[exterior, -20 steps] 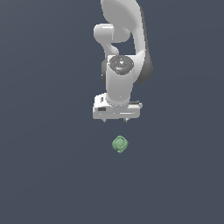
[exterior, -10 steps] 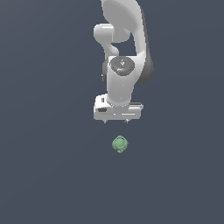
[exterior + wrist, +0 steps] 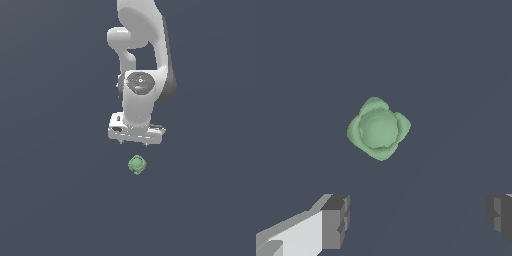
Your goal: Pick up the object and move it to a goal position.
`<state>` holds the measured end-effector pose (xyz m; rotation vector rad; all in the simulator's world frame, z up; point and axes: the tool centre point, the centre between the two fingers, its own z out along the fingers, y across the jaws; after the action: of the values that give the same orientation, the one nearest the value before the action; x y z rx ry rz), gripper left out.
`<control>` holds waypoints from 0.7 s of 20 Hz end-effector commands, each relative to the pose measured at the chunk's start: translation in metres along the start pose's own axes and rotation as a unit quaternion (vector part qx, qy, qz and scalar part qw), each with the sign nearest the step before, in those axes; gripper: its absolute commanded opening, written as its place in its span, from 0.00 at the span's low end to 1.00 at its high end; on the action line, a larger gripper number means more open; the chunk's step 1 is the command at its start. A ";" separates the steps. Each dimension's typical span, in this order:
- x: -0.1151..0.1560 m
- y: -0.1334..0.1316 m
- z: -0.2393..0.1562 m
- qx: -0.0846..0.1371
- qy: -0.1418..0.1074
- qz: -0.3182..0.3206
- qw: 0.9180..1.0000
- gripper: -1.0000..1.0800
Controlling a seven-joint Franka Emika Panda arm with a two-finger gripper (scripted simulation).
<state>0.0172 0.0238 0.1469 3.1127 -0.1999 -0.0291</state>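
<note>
Wrist view showed the gripper (image 3: pixel 416 220) spread wide, holding nothing, near the pale green object (image 3: pixel 378 129).

Simulated workspace — a flat, featureless slate-grey ground (image 3: pixel 55 200) surrounds my arm (image 3: pixel 142 75), with no furniture or walls — a plain physics render.

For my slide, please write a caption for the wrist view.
Open claw above the pale green lumpy object, not touching it.
</note>
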 end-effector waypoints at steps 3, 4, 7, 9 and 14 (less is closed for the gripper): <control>0.009 -0.005 0.010 0.003 0.001 0.059 0.998 0.96; 0.011 -0.006 0.012 0.004 0.001 0.073 0.997 0.96; 0.017 -0.009 0.019 0.006 0.002 0.114 0.993 0.96; 0.021 -0.012 0.024 0.007 0.002 0.142 0.990 0.96; 0.031 -0.017 0.037 0.010 0.003 0.208 0.978 0.96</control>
<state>0.0462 0.0351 0.1131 3.0341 -0.7858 -0.0122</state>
